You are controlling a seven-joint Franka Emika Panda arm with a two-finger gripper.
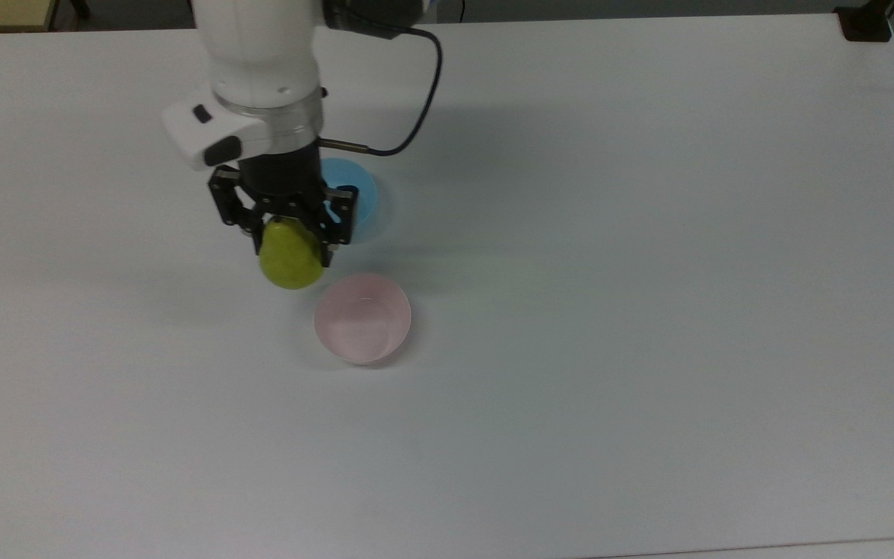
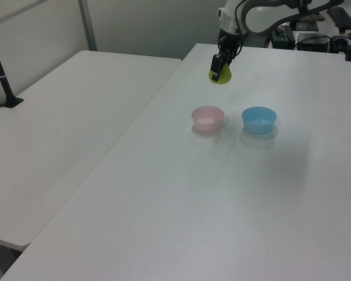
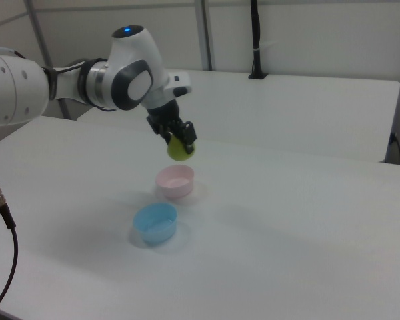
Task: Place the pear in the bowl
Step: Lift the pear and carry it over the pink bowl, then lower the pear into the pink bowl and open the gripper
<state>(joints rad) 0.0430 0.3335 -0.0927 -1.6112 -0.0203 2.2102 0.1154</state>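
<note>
Desk (image 1: 649, 310): white, broad, carrying two bowls; second white desk (image 2: 64, 117) alongside, at the left view's left.

Arm (image 3: 113, 80): white with dark joints, reaching over the desk, wrist pointed down; black cable (image 1: 416, 101) looping off the wrist.

Blue bowl (image 2: 259, 119): light blue, upright on the desk, just beside the pink bowl and apart from it; partly covered by the claw in the top view.

Pink bowl (image 1: 362, 318): pale pink, upright, nothing inside. Seen in the left view (image 2: 208, 117) to the blue bowl's left; in the right view (image 3: 175, 181) behind the blue bowl (image 3: 155, 223).

Claw (image 1: 290, 237): black, two fingers closed against the sides of the pear, holding it clear of the desk. Seen likewise in the left view (image 2: 217, 65) and the right view (image 3: 178, 139).

Pear (image 1: 290, 261): yellow-green, hanging below the fingers, lifted well above the desk surface. In the top view, just up and to the left of the pink bowl's rim, not over its middle. In the right view (image 3: 181, 149), above the pink bowl and slightly behind it. In the left view (image 2: 221, 75), above and beyond the pink bowl. Not in either bowl.
</note>
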